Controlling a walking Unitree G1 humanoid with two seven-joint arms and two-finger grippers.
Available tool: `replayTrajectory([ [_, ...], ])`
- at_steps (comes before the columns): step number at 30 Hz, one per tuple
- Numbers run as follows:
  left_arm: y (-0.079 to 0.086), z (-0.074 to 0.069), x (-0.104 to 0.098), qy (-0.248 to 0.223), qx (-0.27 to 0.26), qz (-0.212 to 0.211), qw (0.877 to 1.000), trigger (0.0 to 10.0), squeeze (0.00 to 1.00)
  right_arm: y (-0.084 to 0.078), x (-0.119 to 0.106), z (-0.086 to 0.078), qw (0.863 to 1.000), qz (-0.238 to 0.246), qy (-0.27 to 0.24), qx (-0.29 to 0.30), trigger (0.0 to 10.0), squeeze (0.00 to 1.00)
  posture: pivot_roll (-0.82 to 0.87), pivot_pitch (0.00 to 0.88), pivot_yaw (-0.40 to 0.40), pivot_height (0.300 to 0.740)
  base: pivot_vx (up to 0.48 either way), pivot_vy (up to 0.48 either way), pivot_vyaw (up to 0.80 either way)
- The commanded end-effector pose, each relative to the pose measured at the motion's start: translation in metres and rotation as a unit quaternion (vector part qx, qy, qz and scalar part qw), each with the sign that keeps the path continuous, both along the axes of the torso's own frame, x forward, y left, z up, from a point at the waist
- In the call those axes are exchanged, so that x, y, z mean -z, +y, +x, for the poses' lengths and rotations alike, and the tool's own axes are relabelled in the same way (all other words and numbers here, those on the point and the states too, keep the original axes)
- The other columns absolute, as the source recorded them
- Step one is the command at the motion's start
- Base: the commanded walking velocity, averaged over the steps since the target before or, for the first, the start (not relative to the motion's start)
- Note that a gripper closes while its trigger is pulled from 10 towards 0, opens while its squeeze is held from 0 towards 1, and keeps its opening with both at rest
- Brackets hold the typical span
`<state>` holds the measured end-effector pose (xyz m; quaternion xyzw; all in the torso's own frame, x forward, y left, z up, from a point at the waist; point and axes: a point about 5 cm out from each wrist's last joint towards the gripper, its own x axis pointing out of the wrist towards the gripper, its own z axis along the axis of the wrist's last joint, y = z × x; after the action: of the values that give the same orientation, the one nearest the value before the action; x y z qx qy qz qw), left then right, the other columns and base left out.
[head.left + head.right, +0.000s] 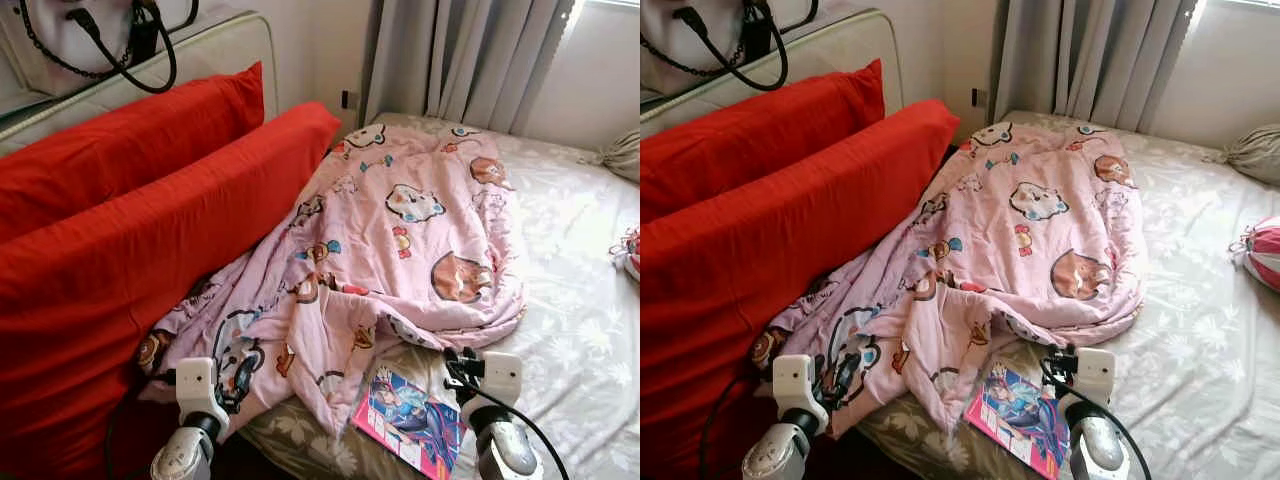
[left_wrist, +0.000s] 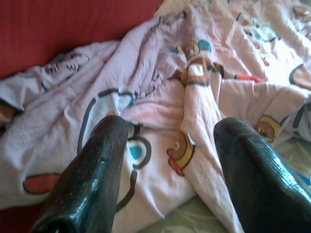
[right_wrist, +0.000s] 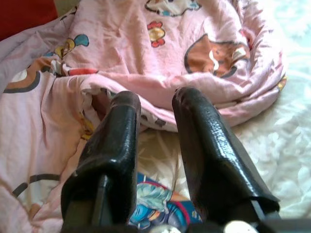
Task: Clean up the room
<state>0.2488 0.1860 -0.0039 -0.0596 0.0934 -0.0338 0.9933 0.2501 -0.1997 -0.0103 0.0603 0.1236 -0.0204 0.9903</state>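
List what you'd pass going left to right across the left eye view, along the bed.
Red pillows → left gripper → pink blanket → magazine → right gripper → flowered sheet → striped thing at the right edge.

the lower corner of the magazine (image 1: 412, 418) is cut off by the picture's edge, and its upper edge is tucked under the pink blanket (image 1: 400, 240). a striped item (image 1: 1262, 250) at the right edge is cropped and cannot be identified. the white bag (image 1: 95, 35) on the headboard is cut off at the top. the bed sheet (image 1: 580, 330) under the blanket is hidden.
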Motion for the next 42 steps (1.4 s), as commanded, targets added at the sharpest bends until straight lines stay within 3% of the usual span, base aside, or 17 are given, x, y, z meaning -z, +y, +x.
replayTrajectory([
  [1, -0.001, 0.000, -0.002, -0.009, 0.003, -0.005, 1.000, 10.0, 0.00, -0.005, -0.004, 0.004, 1.000, 0.001, -0.010, 0.023, 10.0, 0.00, 0.06, 0.014, -0.028, 0.740, 0.000, 0.000, 0.00],
  [6, -0.005, 0.009, -0.019, -0.047, 0.008, -0.008, 0.999, 10.0, 0.00, 0.002, -0.013, 0.009, 0.999, -0.001, -0.037, 0.031, 10.0, 0.00, 0.06, 0.000, -0.026, 0.740, 0.000, 0.000, 0.00],
  [9, -0.002, 0.007, -0.023, -0.056, 0.010, -0.007, 0.998, 10.0, 0.00, 0.003, -0.014, 0.007, 0.998, 0.005, -0.045, 0.034, 10.0, 0.00, 0.06, 0.000, -0.028, 0.740, 0.000, 0.000, 0.00],
  [13, -0.002, 0.005, -0.024, -0.057, 0.009, -0.009, 0.998, 10.0, 0.00, 0.007, -0.009, 0.001, 0.999, -0.003, -0.039, 0.004, 10.0, 0.00, 0.06, 0.000, -0.032, 0.740, 0.000, 0.000, 0.00],
  [15, -0.004, 0.004, -0.023, -0.055, 0.013, -0.006, 0.998, 10.0, 0.00, 0.004, -0.007, -0.002, 0.999, -0.002, -0.032, 0.016, 10.0, 0.00, 0.07, 0.000, -0.035, 0.740, 0.000, 0.000, 0.00],
  [23, -0.003, 0.006, -0.026, -0.055, 0.009, -0.011, 0.998, 10.0, 0.00, -0.001, -0.011, 0.002, 0.999, -0.003, -0.036, 0.032, 10.0, 0.00, 0.07, 0.000, -0.034, 0.740, 0.000, 0.000, 0.00],
  [32, -0.006, 0.011, -0.032, -0.061, 0.017, -0.011, 0.998, 10.0, 0.00, 0.007, -0.007, 0.005, 0.999, 0.001, -0.017, 0.030, 10.0, 0.00, 0.06, 0.000, -0.029, 0.740, 0.000, 0.000, 0.00],
  [38, -0.005, 0.016, -0.039, -0.070, 0.016, -0.010, 0.997, 10.0, 0.00, 0.009, -0.007, 0.008, 1.000, -0.005, -0.009, 0.021, 10.0, 0.00, 0.06, 0.000, -0.034, 0.691, 0.000, 0.000, 0.00],
  [42, -0.005, 0.017, -0.041, -0.071, 0.017, -0.009, 0.997, 10.0, 0.00, 0.008, -0.011, 0.010, 0.999, 0.002, -0.021, 0.026, 10.0, 0.00, 0.06, 0.019, -0.032, 0.681, 0.000, 0.000, 0.00],
])
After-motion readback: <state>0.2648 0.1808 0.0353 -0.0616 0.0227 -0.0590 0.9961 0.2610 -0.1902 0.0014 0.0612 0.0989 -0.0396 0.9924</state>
